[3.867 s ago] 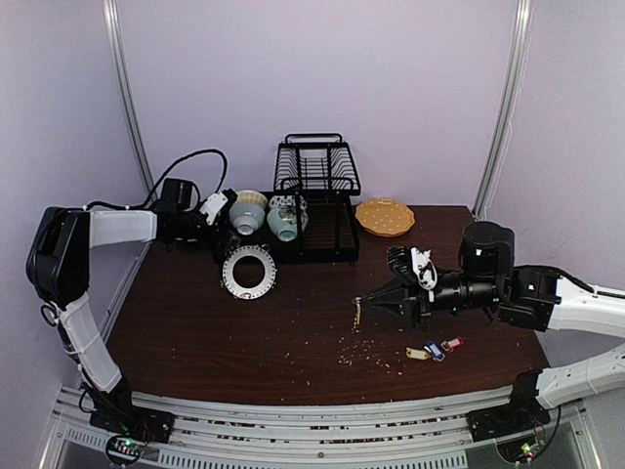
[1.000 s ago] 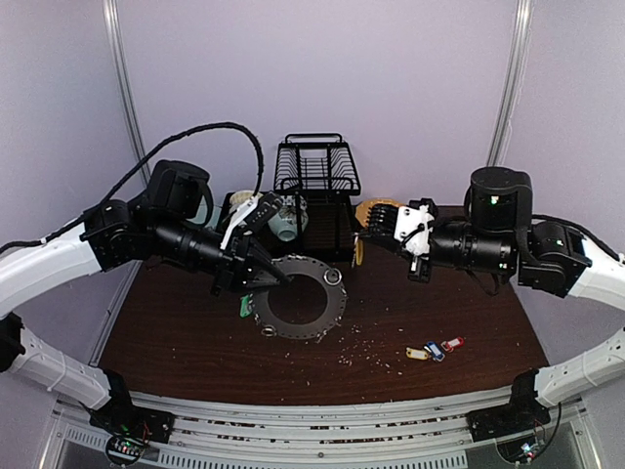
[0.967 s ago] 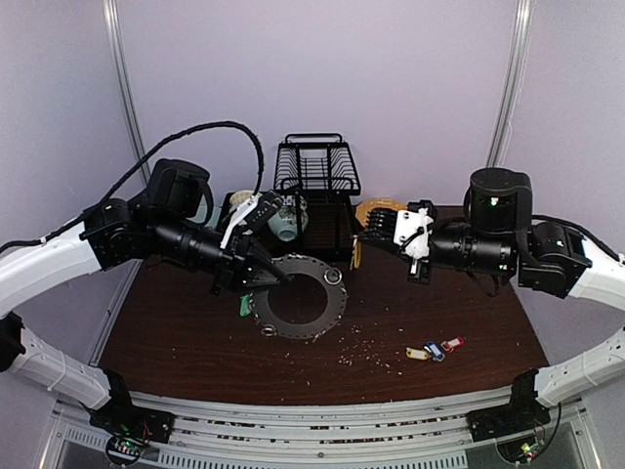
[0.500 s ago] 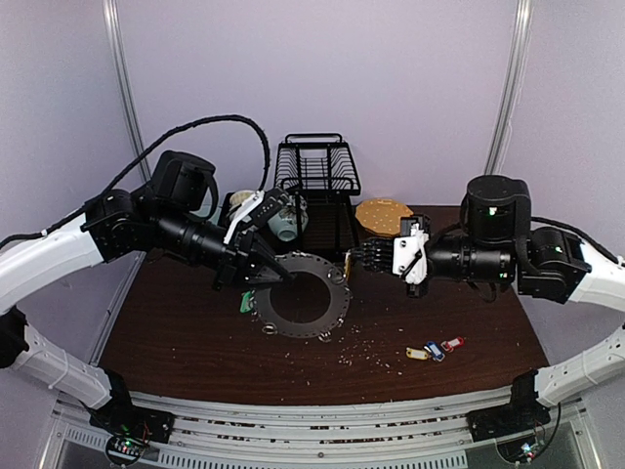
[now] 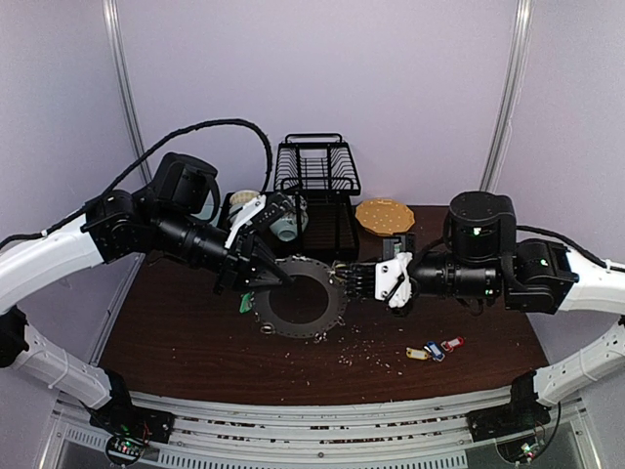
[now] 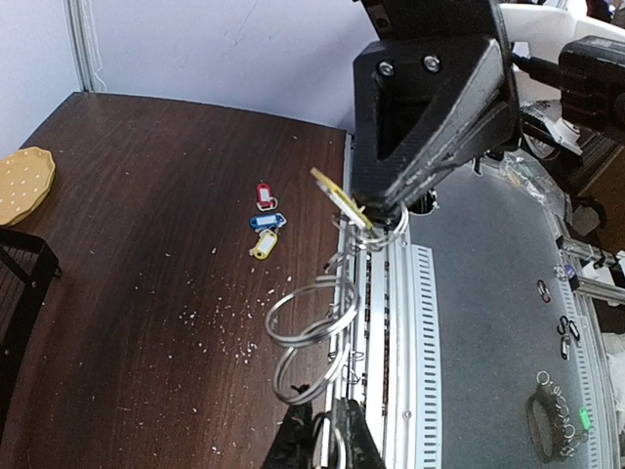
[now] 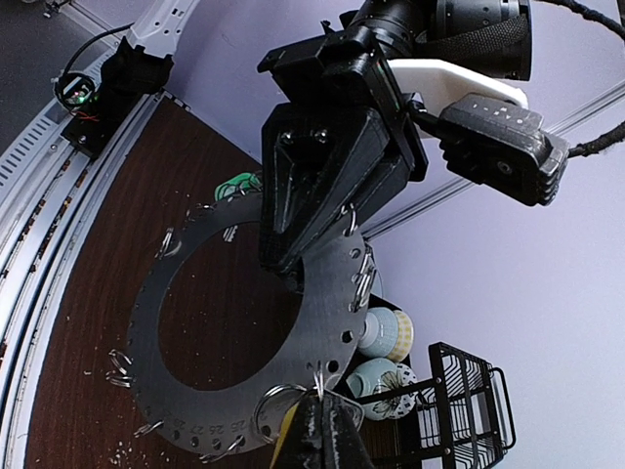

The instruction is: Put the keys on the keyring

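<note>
My left gripper [image 5: 272, 281] is shut on the left rim of the keyring [image 5: 303, 329], a grey disc held tilted above the table. A green-tagged key [image 5: 244, 304] hangs from its left edge. My right gripper [image 5: 343, 278] is shut on a yellow-tagged key [image 7: 289, 441] and has it against a split ring [image 7: 281, 408] on the disc's [image 7: 337, 293] right rim. In the left wrist view the disc is edge-on, its split rings [image 6: 311, 315] are stacked above my fingers [image 6: 293, 445], and the yellow tag [image 6: 337, 194] shows at the right gripper's tips. Three more keys, yellow [image 5: 417, 354], blue [image 5: 433, 350] and red [image 5: 452, 343], lie on the table.
An orange scalloped plate [image 5: 383, 216] sits at the back right. A black dish rack [image 5: 317, 171] stands at the back with four cups [image 7: 383, 334] beside it on a tray. Crumbs are scattered over the brown table [image 5: 195, 342].
My right gripper has moved up with the yellow-tagged key, to the keyring's right rim. The left gripper has lifted the keyring off the table.
</note>
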